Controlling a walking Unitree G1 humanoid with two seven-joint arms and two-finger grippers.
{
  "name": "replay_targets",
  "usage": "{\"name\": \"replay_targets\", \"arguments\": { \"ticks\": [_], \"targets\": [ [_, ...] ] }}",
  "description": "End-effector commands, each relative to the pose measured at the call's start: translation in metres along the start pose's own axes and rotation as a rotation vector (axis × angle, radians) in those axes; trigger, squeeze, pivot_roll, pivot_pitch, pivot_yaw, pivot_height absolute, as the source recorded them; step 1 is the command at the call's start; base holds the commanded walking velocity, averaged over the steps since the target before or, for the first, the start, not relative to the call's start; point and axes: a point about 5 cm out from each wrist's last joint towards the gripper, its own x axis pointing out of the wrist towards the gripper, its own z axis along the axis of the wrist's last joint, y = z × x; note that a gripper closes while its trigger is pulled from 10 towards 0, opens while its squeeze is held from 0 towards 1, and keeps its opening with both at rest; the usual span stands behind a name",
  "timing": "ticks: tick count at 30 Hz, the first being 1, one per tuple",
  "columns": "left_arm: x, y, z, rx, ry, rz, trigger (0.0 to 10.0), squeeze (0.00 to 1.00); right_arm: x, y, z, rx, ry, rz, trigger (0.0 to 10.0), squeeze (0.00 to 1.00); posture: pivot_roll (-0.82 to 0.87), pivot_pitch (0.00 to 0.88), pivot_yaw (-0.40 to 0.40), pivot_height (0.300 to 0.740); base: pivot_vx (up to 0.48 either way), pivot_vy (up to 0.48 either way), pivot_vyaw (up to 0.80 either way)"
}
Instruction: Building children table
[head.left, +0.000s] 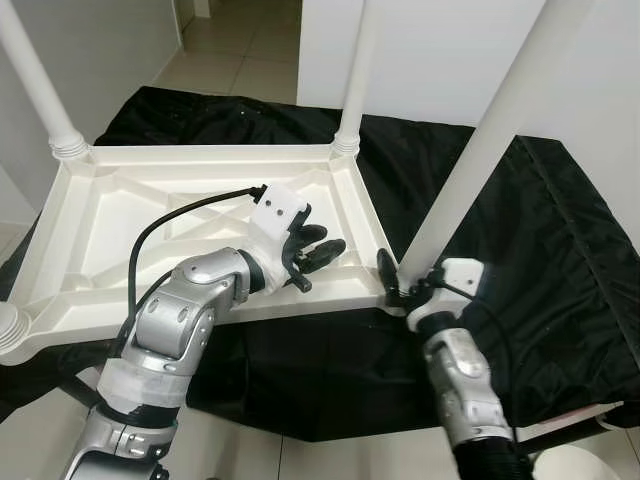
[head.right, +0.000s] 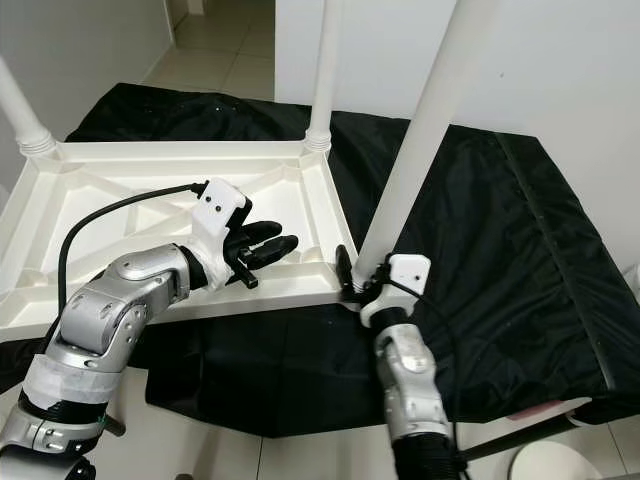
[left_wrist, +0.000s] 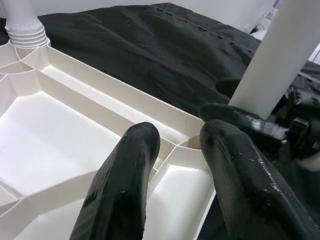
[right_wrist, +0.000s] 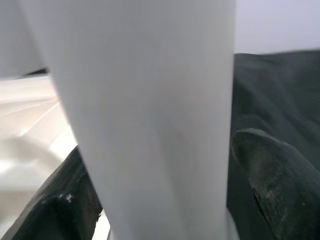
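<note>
Upside-down white tabletop (head.left: 120, 215) lying on a black cloth (head.left: 560, 250) across the middle and left of the frame, ribbed underside up, with legs already standing at the far corners: one at upper left (head.left: 35, 75), one at upper centre (head.left: 358, 70). Fourth leg (head.left: 500, 120) rising from the near right corner of the tabletop, just right of centre, long axis running steeply up and slanting toward the upper right of the frame, so not quite square to the tabletop. Right gripper (head.left: 400, 285) at the very foot of that leg, jaws spread around it, one finger (right_wrist: 272, 170) to each side of the white shaft in the wrist view; whether the pads actually press on it cannot be told. Left gripper (head.left: 315, 255) just left of that corner, over the tabletop's near rim, jaws parted and holding nothing, fingers (left_wrist: 125, 185) pointing toward the leg's base and close above the ribs. Judged from this: seating or twisting the last leg into its corner socket, with the right arm clearly nearer and already round the shaft, the left placed to steady the tabletop. Coming move likely turning on bringing the slanted leg upright along the socket's axis; risk of cross-seating if driven while tilted.
</note>
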Motion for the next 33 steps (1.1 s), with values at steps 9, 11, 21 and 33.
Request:
{"name": "replay_targets", "arguments": {
  "ticks": [9,11,21,33],
  "targets": [
    [0.017,-0.03,-0.023,0.012,0.071,-0.101,10.0,0.0,0.011,-0.022,0.009,-0.074,0.047,0.191,10.0,0.0,0.09,0.017,-0.055,0.74,0.0,0.0,0.0],
    [0.019,-0.035,-0.026,0.007,0.078,-0.125,10.0,0.0,0.013,-0.024,0.01,-0.087,0.06,0.227,10.0,0.0,0.08,0.014,-0.051,0.74,0.0,0.0,0.0],
    [0.027,-0.048,-0.026,0.0,0.071,-0.192,10.0,0.0,0.027,-0.029,0.009,-0.154,0.161,0.414,10.0,0.0,0.08,0.004,-0.046,0.74,0.0,0.0,0.0],
    [0.029,-0.044,-0.02,0.014,0.049,-0.17,10.0,0.0,0.024,-0.035,-0.008,-0.08,0.265,0.461,0.0,0.0,0.09,0.004,-0.051,0.74,0.0,0.0,0.0]
  ]
}}
